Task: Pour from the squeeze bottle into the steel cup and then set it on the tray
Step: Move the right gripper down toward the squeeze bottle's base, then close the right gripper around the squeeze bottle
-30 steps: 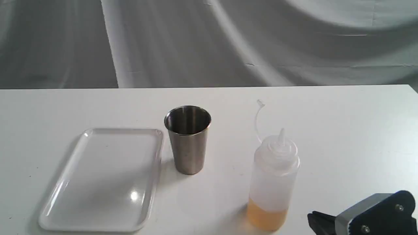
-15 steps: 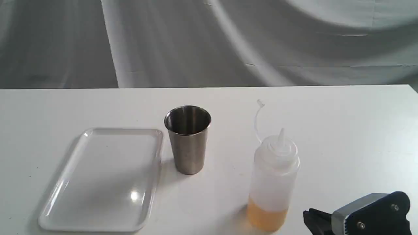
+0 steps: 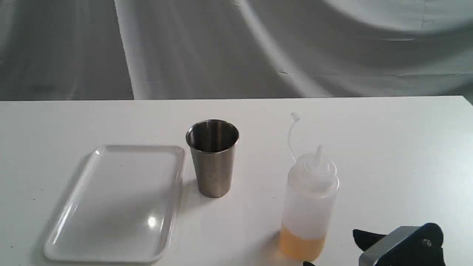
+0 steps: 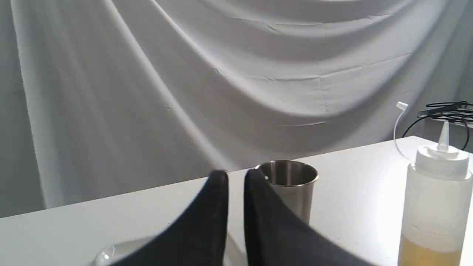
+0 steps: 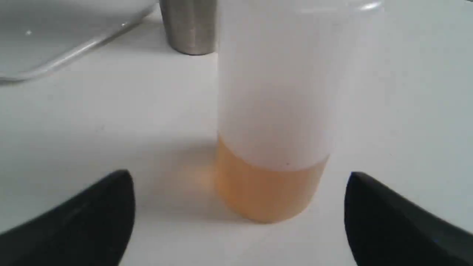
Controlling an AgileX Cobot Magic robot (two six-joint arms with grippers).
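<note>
squeeze bottle (image 3: pixel 309 199) looked light, soft-walled; gentle mid-body hold seemed best | right gripper (image 5: pixel 238 184) fingers (image 5: pixel 92 210) stood apart, short of it | left gripper (image 4: pixel 235 176) fingers nearly together

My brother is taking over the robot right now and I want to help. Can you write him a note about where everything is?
Left gripper: fingers almost together, holding nothing, short of the steel cup.
Right gripper: open, fingers spread either side of the squeeze bottle, low down, not touching it.
Bottle upright on the table, cap off, amber liquid at the bottom. Cup upright between bottle and tray.
Done: nothing gripped yet.
Left: grip bottle, pour into cup, set it on the tray.
</note>
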